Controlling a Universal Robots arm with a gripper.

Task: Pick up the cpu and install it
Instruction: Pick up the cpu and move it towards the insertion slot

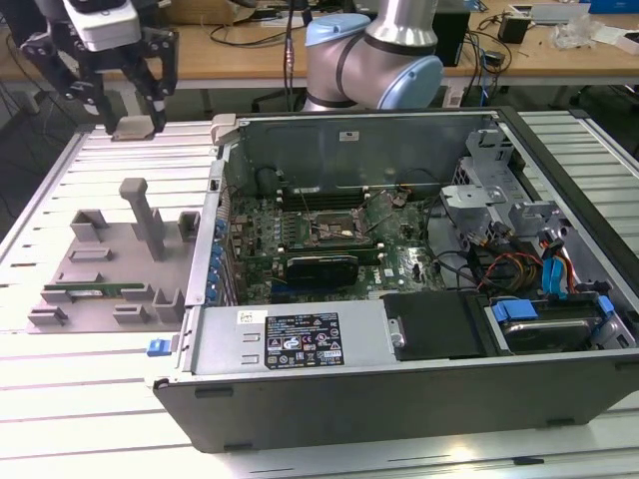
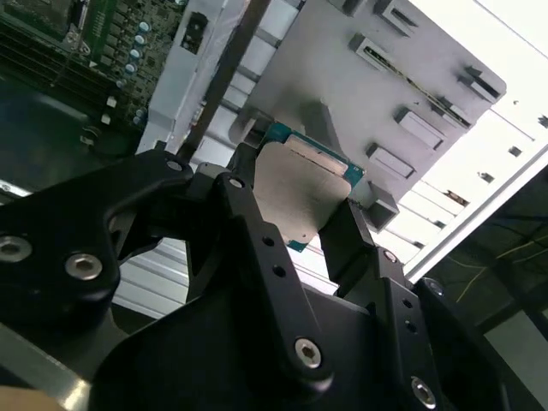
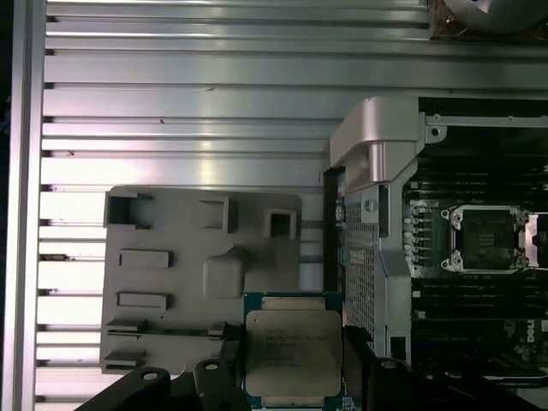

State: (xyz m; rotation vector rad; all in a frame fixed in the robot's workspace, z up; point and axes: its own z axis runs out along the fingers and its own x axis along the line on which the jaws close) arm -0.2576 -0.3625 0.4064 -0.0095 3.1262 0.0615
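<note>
Pinching square cpu (image 3: 293,358) edgewise with jaws, metal lid up; beside grey fixture tray (image 1: 110,261), 10 o'clock from socket (image 1: 333,233) in exterior view, case wall (image 3: 377,163) between.

Wooden desks (image 1: 235,55) behind slatted metal table (image 1: 90,404)

1. Arm (image 1: 399,70): silver tube, grey joint housing, pale-blue joint cap (image 1: 334,28).
2. Gripper (image 1: 132,120): matte black, jointed linkage fingers (image 2: 257,248) with angular edges.
3. Screws (image 2: 84,266): silver hex-socket heads were recessed in the black links.
</note>
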